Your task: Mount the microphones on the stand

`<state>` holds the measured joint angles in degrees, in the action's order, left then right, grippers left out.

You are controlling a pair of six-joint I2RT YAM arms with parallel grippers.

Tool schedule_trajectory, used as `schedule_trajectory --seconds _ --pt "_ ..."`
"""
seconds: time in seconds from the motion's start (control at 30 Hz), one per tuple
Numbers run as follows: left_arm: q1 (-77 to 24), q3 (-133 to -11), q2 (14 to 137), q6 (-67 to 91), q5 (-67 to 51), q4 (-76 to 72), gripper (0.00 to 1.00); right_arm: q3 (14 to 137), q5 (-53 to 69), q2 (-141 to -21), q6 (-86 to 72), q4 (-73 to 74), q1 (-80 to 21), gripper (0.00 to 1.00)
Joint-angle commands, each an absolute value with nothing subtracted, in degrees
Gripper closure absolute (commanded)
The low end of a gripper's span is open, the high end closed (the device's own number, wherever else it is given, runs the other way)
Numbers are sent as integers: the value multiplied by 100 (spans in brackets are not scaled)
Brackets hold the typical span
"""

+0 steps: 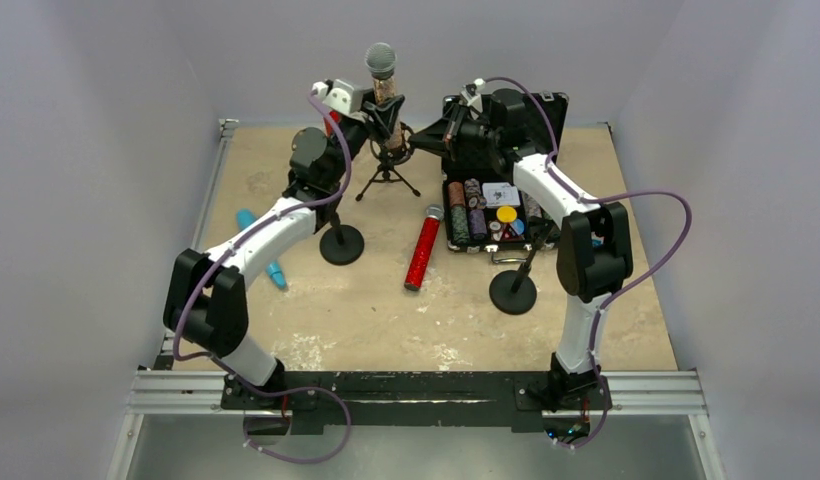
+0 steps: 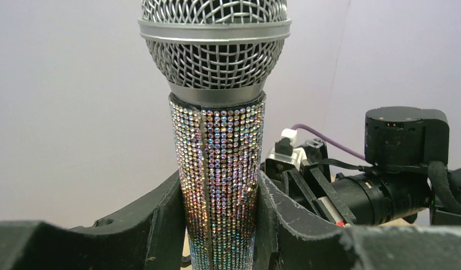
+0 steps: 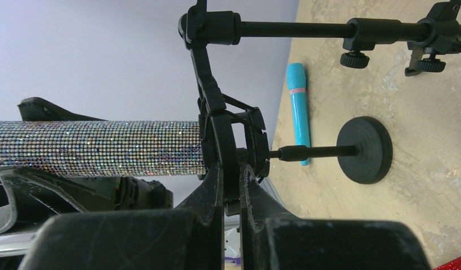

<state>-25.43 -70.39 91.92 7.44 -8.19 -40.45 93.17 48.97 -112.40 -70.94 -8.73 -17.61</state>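
Three microphones and three stands, read across the table [image 1: 386,330] from the top view. The light-blue microphone [image 1: 246,218] lies flat at 9 o'clock near the left edge, partly under the left arm. One round-base stand [image 1: 341,244] sits just left of centre. At 12 o'clock is the tripod stand [image 1: 387,182] – the silver-glitter microphone [image 2: 220,146] stands upright over it, head up, with the left gripper [image 2: 222,225] clamped on its body. Its tail meets the clip [image 3: 225,140], which the right gripper [image 3: 233,188] pinches with fingers together. The red-glitter microphone [image 1: 423,250] lies at centre. An open case [image 1: 556,112] of chips sits at 2 o'clock and the second round-base stand [image 1: 513,291] at 4. The widest bare tabletop is at 6 o'clock – between the arm bases.
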Motion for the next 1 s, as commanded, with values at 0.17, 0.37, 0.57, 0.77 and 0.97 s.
schedule_trajectory --seconds 0.17,0.37,0.57,0.77,0.97 --pt "-2679 -5620 9757 1010 224 -4542 100 9394 5273 -10774 -7844 -1520 -1741 100" --pt "-2839 -6030 9925 700 111 -3525 100 9364 5291 -10736 -7848 -1521 -1733 100" --pt "-2863 -5894 9861 383 -242 -2749 100 9381 5323 -10779 -7901 -1596 -1668 100" --pt "-2966 -5794 9815 466 -428 -2414 100 9331 5337 -10784 -7972 -1688 -1666 100" --pt "-2971 -5693 9827 786 -507 -2437 100 9324 5419 -10779 -8226 -1910 -1670 100"
